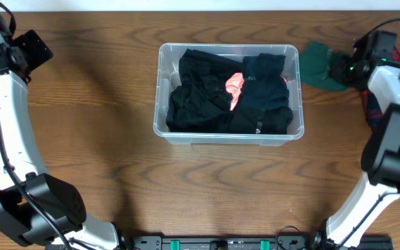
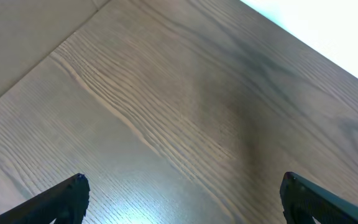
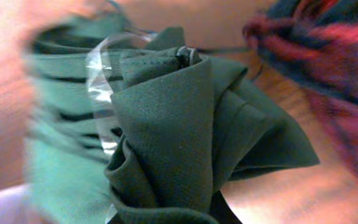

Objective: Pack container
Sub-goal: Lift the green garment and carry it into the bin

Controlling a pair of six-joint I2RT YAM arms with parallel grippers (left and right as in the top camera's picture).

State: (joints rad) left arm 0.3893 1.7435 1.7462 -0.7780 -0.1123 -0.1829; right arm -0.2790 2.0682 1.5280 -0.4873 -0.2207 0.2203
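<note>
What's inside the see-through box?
Black clothes fill the container, with a small pink piece peeking out between them. The clothes cover the bottom, so anything underneath them cannot be seen.

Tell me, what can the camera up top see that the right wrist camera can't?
Only the overhead view shows the clear container holding black clothes and something pink. Only the right wrist view shows, close up, how the green cloth is bunched into tight folds. Both show that green cloth, a red and blue plaid cloth beside it, and the wooden table.
</note>
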